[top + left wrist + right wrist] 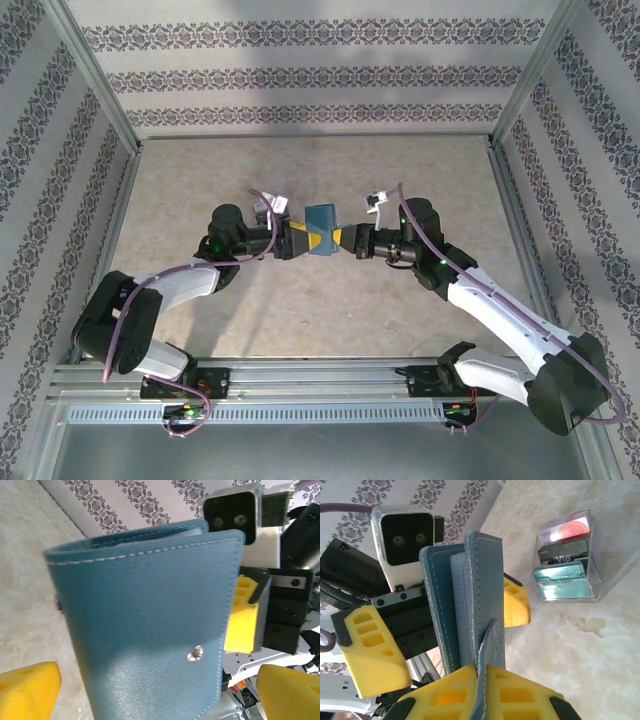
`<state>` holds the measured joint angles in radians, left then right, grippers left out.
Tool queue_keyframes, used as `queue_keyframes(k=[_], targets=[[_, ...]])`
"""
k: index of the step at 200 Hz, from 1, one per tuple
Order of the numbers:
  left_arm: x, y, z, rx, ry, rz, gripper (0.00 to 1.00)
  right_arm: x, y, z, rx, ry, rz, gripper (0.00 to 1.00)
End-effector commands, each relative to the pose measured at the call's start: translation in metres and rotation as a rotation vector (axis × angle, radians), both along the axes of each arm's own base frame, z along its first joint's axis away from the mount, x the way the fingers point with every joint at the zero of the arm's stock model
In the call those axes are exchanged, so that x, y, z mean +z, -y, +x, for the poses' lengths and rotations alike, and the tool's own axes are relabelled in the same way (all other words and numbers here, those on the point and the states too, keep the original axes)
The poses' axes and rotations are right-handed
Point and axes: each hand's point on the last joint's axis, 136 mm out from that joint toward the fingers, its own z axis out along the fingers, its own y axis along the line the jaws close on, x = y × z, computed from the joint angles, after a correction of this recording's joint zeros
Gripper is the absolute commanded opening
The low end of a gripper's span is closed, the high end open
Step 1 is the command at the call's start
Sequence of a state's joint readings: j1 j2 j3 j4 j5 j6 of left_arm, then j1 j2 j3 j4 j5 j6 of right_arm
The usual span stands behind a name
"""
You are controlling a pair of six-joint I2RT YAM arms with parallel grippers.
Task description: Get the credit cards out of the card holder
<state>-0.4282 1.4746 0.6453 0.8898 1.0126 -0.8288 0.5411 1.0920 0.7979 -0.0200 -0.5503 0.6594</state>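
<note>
The blue-grey card holder [322, 243] hangs folded and upright above the table's middle, between both grippers. My right gripper [485, 672] is shut on its closing strap [487, 645], fingers [530, 695] pressed together on it. My left gripper [160, 690] is open, and its yellow fingers [30, 690] stand wide on either side of the holder [145, 610], whose snap stud [195, 653] faces that camera. The holder's layered pockets [462, 610] show edge-on; no card edge can be made out in them. A white credit card with a red circle [572, 529] stands in a clear box on the table.
The clear plastic box [568, 557] sits on the marble tabletop [600, 655] beside the holder, with a dark card [565, 551] and a teal card [561, 576] in it too. Metal frame posts and patterned walls [320, 75] enclose the table.
</note>
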Motion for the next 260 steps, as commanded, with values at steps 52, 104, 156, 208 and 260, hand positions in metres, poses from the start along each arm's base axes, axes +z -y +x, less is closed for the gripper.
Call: queue_keyframes(k=[52, 104, 156, 208, 260], targets=[[0.016, 0.007, 0.003, -0.01, 0.07, -0.042, 1.0, -0.009, 0.003, 0.007, -0.069, -0.035, -0.125, 0.0], [0.001, 0.014, 0.001, -0.003, 0.058, 0.046, 1.0, -0.007, 0.004, 0.007, -0.109, -0.038, -0.221, 0.0], [-0.003, 0.026, -0.004, -0.026, 0.068, 0.102, 1.0, -0.013, 0.007, 0.008, -0.153, -0.06, -0.353, 0.0], [-0.019, 0.028, -0.003, -0.005, 0.055, 0.203, 1.0, -0.008, 0.005, 0.009, -0.169, -0.045, -0.421, 0.0], [-0.031, 0.026, -0.002, 0.008, 0.021, 0.24, 0.9, 0.005, 0.006, 0.01, -0.181, -0.021, -0.407, 0.0]])
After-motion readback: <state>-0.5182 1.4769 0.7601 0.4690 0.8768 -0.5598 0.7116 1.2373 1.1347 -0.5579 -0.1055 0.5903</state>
